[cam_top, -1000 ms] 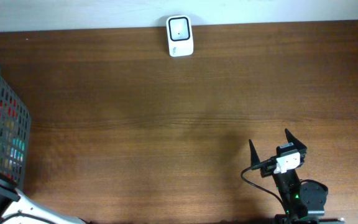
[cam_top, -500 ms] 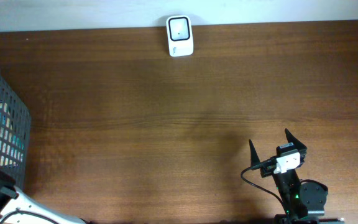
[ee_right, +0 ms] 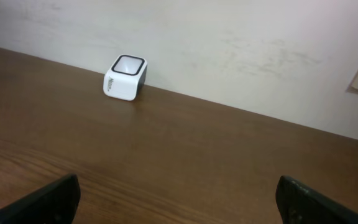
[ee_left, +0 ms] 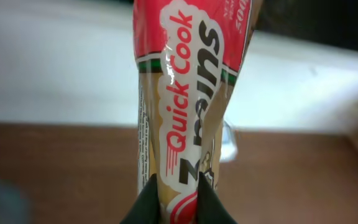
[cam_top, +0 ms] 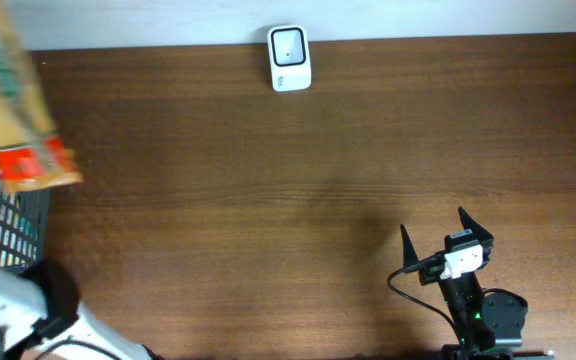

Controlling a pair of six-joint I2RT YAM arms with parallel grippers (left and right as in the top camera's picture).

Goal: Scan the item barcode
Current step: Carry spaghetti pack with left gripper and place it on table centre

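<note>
One packet [cam_top: 18,110] in overhead view, held high above basket [cam_top: 8,225], well apart from scanner [cam_top: 289,58] at far edge. Left wrist: left claw [ee_left: 178,200] pinched packet's end, leaving printed face exposed, likely for presenting barcode. Right wrist: right claw [ee_right: 179,199] wide open, empty, faced scanner, probably idle.

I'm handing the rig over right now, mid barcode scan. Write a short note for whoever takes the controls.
Left gripper: shut on the Quick Cook packet, pinching one end; the packet is in the air above the basket at the table's left edge.
Right gripper: open, empty, low at the near right.
Scanner: white, at the table's far edge, nothing near it.
Done: packet picked up.
Left: carry it to the scanner and present the barcode, which no view shows yet.
</note>
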